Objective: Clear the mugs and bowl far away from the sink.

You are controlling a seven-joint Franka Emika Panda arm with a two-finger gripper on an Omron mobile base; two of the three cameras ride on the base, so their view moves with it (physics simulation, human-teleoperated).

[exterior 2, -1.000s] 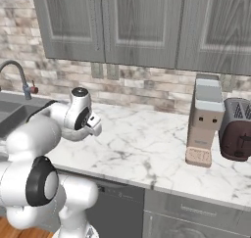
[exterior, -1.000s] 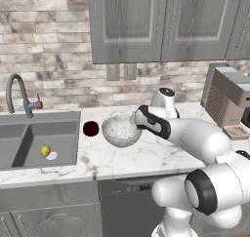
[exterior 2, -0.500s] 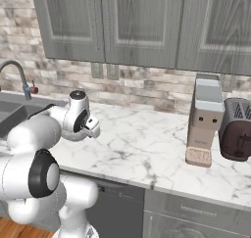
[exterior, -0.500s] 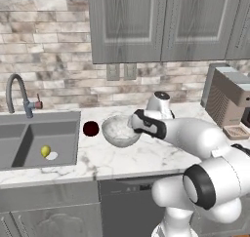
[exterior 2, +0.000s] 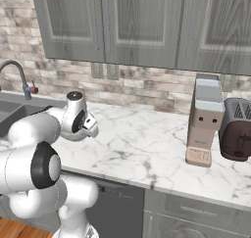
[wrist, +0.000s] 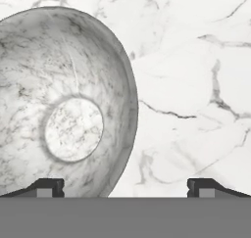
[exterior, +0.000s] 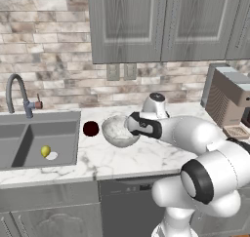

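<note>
Directly beneath the gripper [wrist: 125, 185] sits the bowl [wrist: 59, 105], and the fingers [wrist: 46, 187] are spread wide, holding nothing. One fingertip stands over the bowl's mottled inside, the other hangs over bare marble counter [wrist: 196, 85] just outside the rim. From the left base view, the hand [exterior: 141, 125] hovers at the bowl's [exterior: 117, 131] near edge, right at the rim. Beyond the bowl from the hand, a dark maroon round object sits just beside it on the counter. Farther off that same way lies the sink [exterior: 39, 143], with a small yellow object [exterior: 45, 151] in its basin and the curved faucet [exterior: 17, 94] behind.
</note>
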